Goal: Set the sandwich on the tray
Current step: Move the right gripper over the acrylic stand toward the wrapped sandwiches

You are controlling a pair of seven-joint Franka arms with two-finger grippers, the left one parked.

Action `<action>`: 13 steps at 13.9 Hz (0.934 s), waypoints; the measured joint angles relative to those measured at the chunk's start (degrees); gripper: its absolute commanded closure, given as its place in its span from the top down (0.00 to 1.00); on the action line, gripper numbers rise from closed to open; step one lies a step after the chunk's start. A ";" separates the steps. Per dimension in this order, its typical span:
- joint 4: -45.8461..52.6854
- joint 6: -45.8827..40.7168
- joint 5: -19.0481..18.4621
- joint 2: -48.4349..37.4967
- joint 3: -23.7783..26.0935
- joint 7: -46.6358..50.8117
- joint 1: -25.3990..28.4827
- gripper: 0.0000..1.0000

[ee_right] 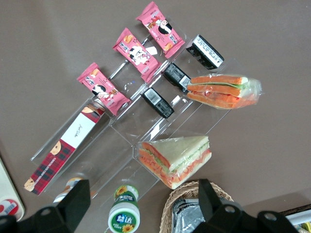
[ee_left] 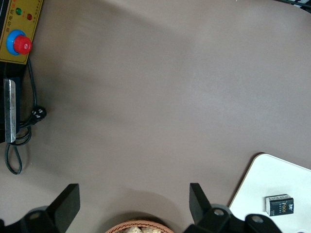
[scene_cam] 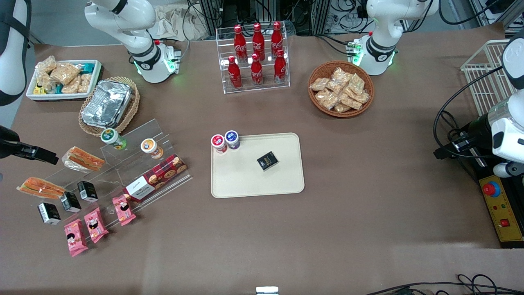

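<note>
Sandwich (ee_right: 222, 91) apart from open gripper (ee_right: 141, 204)

The gripper (ee_right: 143, 206) hung open above a clear acrylic stand (ee_right: 146, 131), its fingers (ee_right: 77, 201) spread wide. The sandwich (ee_right: 221, 91) lay on the stand beside three small black boxes (ee_right: 156, 102). A chunkier wrapped sandwich (ee_right: 176, 158) sat near a wicker basket (ee_right: 182, 206). Three pink snack packets (ee_right: 133, 52) lay close together.

place: robot lab staged as snack shop | signs: cola bottles (scene_cam: 256, 53) on clear rack (scene_cam: 252, 84), snacks on brown-covered desk (scene_cam: 368, 213), emergency-stop box (scene_cam: 500, 213), cable tangle (scene_cam: 270, 12) | end effector (ee_right: 141, 206) above snack display, fingers apart
</note>
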 measured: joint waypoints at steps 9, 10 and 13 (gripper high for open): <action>0.03 -2.27 -0.18 0.86 -1.74 18.98 -0.47 0.98; 0.02 -2.49 -0.22 0.93 -1.98 19.24 -0.60 0.99; 0.03 -1.00 -0.29 2.07 -3.89 19.51 -3.36 0.99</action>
